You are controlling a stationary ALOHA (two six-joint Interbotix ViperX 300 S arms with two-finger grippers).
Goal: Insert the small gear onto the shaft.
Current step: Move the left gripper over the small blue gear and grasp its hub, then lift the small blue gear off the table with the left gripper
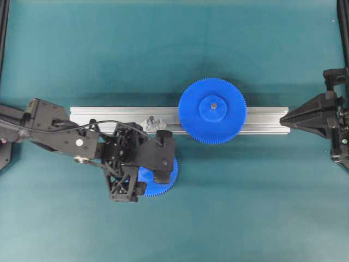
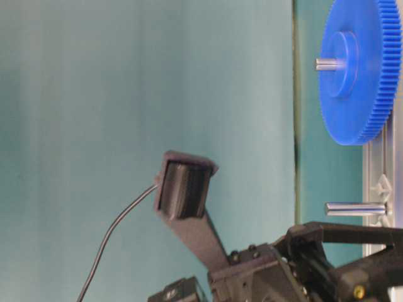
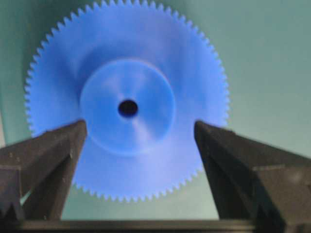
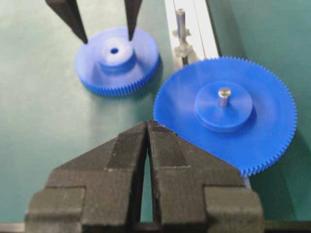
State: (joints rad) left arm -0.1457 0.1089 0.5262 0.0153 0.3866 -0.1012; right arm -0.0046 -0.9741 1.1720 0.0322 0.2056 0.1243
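The left pincer [image 3: 136, 145] stands spread wide, released, its two black ribbed fingers [image 3: 48, 160] at the lower corners of the left wrist view, either side of the raised round hub of the small blue plastic gear [image 3: 127, 99]. That gear lies flat on the matte teal worktop [image 1: 245, 207], fine teeth all round its rim and a dark centre hole in the smooth hub. In the right wrist view the two dark fingertips hang just over the hub, at the upper left of the frame; whether they touch it cannot be told.

The right pincer [image 4: 147, 127] is clenched on nothing, its grooved black pads pressed together at the bottom centre of its own view.

Beyond it, the larger blue toothed gear [image 4: 226, 111] sits on a short silvery pin. Further up that frame the thin grey metal shaft [image 4: 181, 22] stands upright and bare from a small silvery angular bracket on the ribbed aluminium rail [image 1: 103, 115]. Overhead, the small gear lies just below the rail, at lower centre-left, near the shaft but apart from it.
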